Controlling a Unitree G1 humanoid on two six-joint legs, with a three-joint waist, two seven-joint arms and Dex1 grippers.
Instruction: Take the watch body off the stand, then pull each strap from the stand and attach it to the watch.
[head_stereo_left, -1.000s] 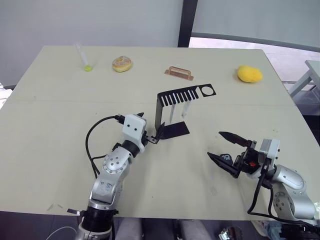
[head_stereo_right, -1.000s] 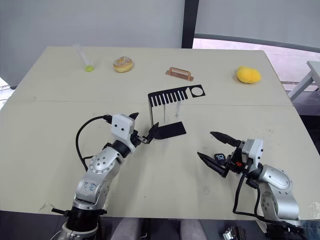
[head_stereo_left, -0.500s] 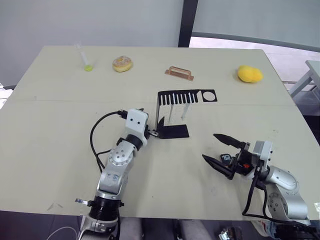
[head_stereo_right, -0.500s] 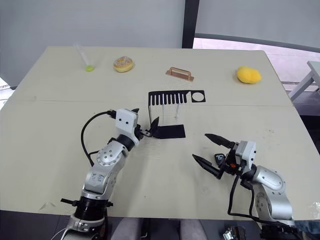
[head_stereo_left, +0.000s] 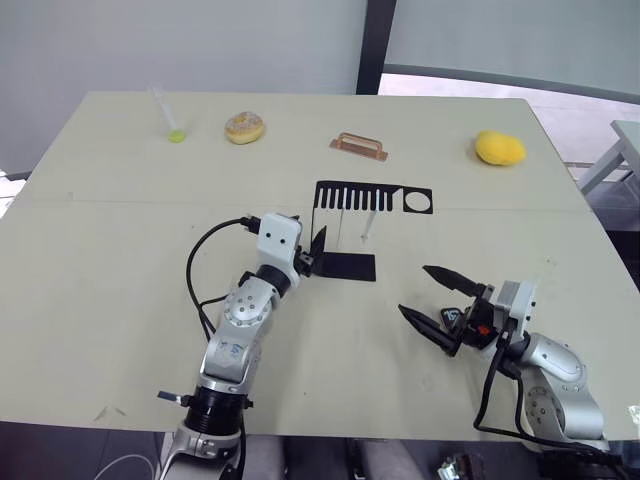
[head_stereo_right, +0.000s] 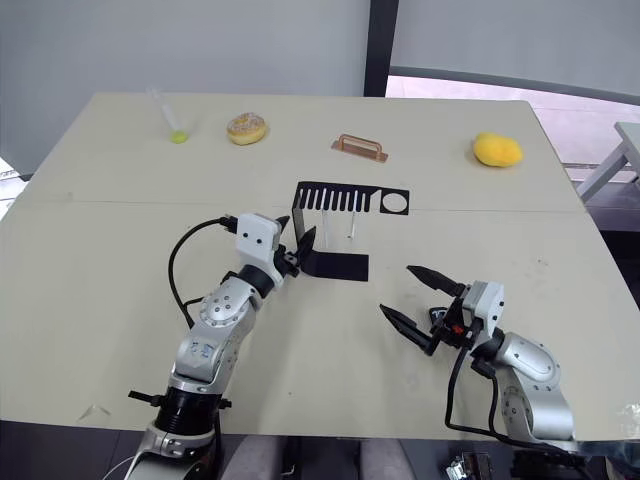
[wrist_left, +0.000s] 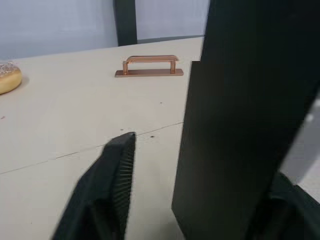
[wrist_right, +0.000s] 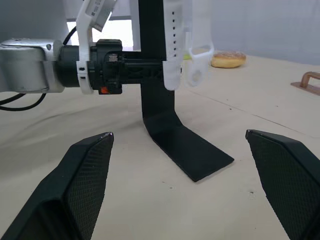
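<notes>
The black stand (head_stereo_left: 350, 267) is upright mid-table, with two white straps (head_stereo_left: 343, 224) (head_stereo_left: 368, 226) hanging from its comb. My left gripper (head_stereo_left: 312, 255) is open around the stand's upright (wrist_left: 235, 125). A gap shows between one of its fingers (wrist_left: 112, 185) and the plate's edge. My right gripper (head_stereo_left: 413, 289) is open wide and low over the table, facing the stand (wrist_right: 152, 75) and the straps (wrist_right: 172, 45). The watch body (head_stereo_left: 452, 318), small and black with white digits, lies on the table between the roots of the right gripper's fingers.
Along the far side of the table (head_stereo_left: 100, 300) lie a clear tube with a green tip (head_stereo_left: 168, 118), a doughnut (head_stereo_left: 244, 127), a copper-coloured handle bar (head_stereo_left: 358, 146) and a yellow lump (head_stereo_left: 499, 148). A table seam runs across behind the stand.
My left gripper moved up to the stand's upright and its fingers narrowed around it. The stand turned so its comb now lies level. My right gripper shifted slightly left.
</notes>
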